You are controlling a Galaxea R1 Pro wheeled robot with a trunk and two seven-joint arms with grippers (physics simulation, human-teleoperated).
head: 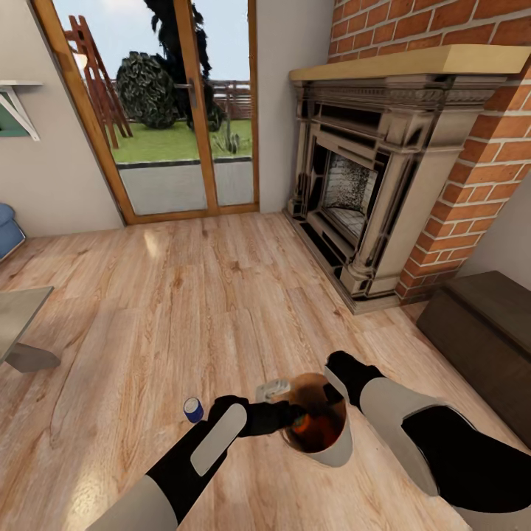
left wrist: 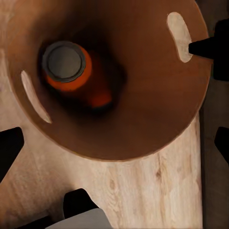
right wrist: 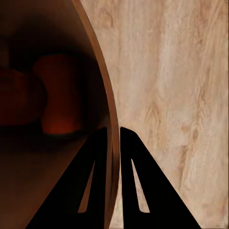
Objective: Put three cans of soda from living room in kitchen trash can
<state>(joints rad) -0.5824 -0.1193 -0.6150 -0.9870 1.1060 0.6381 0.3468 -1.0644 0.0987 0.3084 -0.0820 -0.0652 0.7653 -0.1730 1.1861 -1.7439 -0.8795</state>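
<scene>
Bin, rim pinched by right gripper, risking tipping orange cans; left gripper hovering open.

Home living room: red-brick fireplace with carved dark surround, wood-framed glass doors to garden, warm wood-plank floor.

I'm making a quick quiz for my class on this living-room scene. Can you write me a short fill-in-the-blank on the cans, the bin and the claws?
1. The right claw is shut on the ____ of the trash can.
2. The can inside the trash can, seen from the left wrist, is ____ in colour.
3. The blue can stands on the wood ____.

Missing words: rim; orange; floor
</scene>
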